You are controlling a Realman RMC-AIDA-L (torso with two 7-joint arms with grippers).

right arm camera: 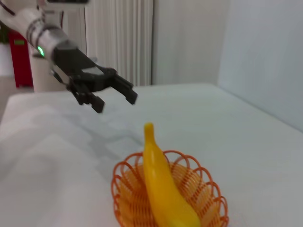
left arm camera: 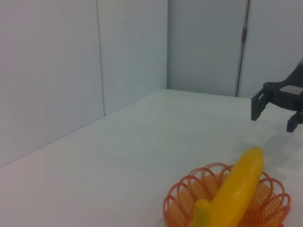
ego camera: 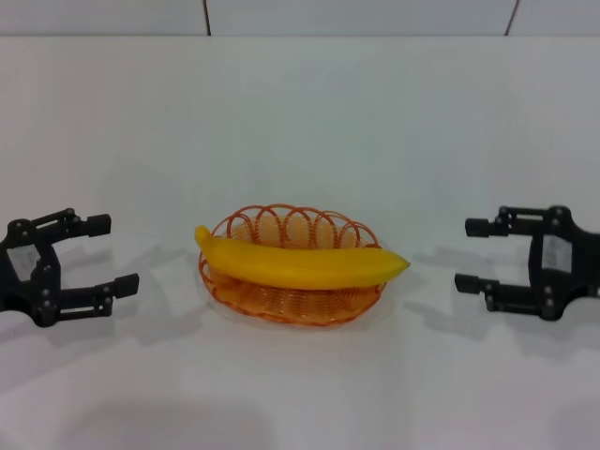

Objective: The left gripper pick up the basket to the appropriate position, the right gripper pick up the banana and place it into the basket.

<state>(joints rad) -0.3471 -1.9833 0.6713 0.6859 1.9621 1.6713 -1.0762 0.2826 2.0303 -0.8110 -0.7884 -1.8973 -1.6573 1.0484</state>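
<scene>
Banana (ego camera: 300, 264) lies lengthwise across basket (ego camera: 281, 305), both ends overhanging scalloped rim, stem end left. Basket sits mid-table (ego camera: 300, 122), between arms. Left gripper (ego camera: 101, 253) well left of basket, fingers spread wide, holding nothing. Right gripper (ego camera: 476, 254) well right of basket, fingers spread wide, likewise holding nothing. Both grippers face basket.

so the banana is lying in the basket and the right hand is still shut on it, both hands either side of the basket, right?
Not quite. The banana does lie in the basket, with a hand on either side, but the right hand is open and holds nothing; it sits well clear of the banana. The left hand is open too. The head view shows this.
</scene>
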